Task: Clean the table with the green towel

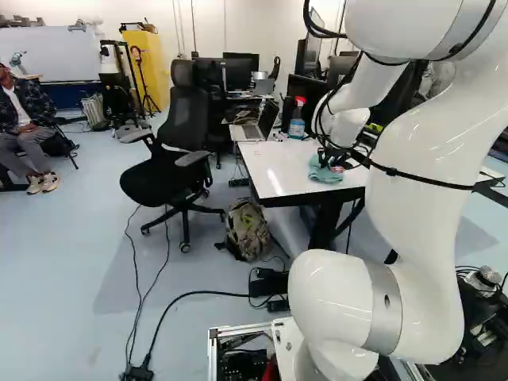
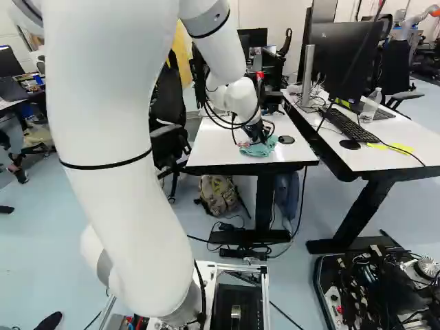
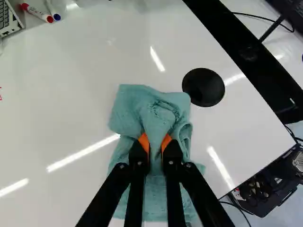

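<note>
Pinching the green towel (image 3: 151,101) in the pincer (image 2: 260,139). Holding it on the worktop (image 3: 71,94), beside a black disc (image 3: 203,87).

"How's the arm (image 1: 421,151) standing?"
"Bent and reaching forward, claw (image 2: 259,137) angled down."
"And its fingers (image 3: 138,155)?"
"Drawn in close, orange pads (image 3: 144,142) facing each other across a narrow gap."

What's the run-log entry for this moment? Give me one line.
gripper: shut on green towel | towel: bunched on white table, beside black disc | markers: lying near laptop
</note>
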